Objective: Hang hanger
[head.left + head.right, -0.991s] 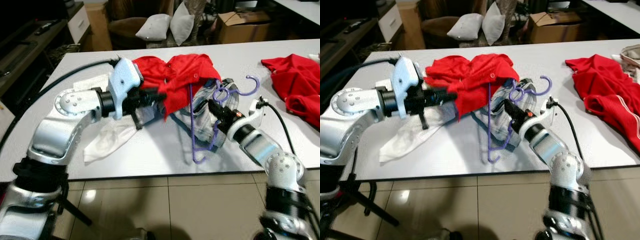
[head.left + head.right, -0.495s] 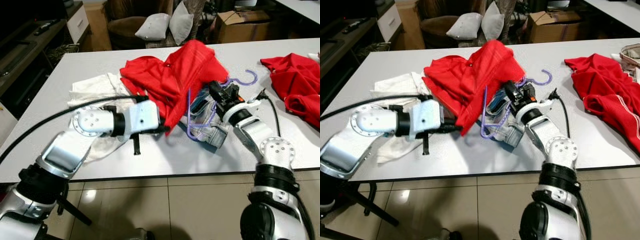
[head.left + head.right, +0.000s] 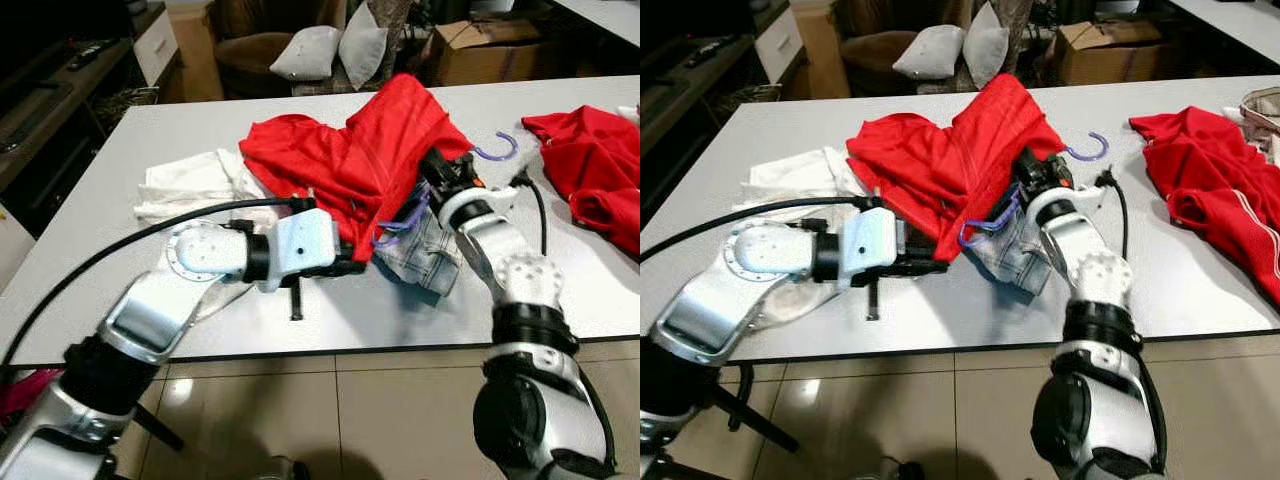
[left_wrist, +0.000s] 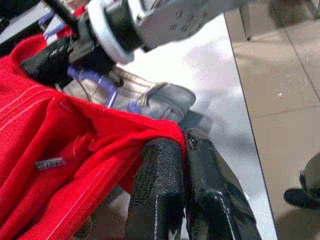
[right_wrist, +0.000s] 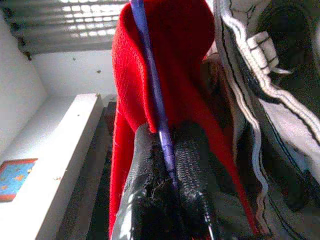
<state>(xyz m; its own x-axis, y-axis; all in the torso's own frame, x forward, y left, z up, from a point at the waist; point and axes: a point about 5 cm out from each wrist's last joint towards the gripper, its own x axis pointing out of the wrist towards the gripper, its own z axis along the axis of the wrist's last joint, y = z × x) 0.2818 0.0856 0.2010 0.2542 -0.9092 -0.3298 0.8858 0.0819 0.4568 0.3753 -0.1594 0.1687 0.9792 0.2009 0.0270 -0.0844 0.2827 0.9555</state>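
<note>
A red shirt (image 3: 350, 160) lies heaped on the white table (image 3: 330, 320), draped over a purple hanger (image 3: 985, 215). The hanger's hook (image 3: 497, 150) sticks out past the shirt toward the right. My right gripper (image 3: 435, 170) is shut on the hanger's thin bar (image 5: 150, 75), with red cloth pressed beside it. At the shirt's near edge, my left gripper (image 3: 355, 265) is shut on the red hem (image 4: 150, 130). Most of the hanger is hidden under the shirt.
A grey checked garment (image 3: 425, 250) lies under the hanger. White cloth (image 3: 195, 180) sits at the left, and another red garment (image 3: 590, 160) at the right edge. Beyond the table are a cardboard box (image 3: 490, 50) and pillows (image 3: 310, 50). Tiled floor lies below.
The right gripper has swung the hanger up and back, sliding it under the red shirt. The left gripper has moved right along the table with the hem. The shirt now peaks higher.
</note>
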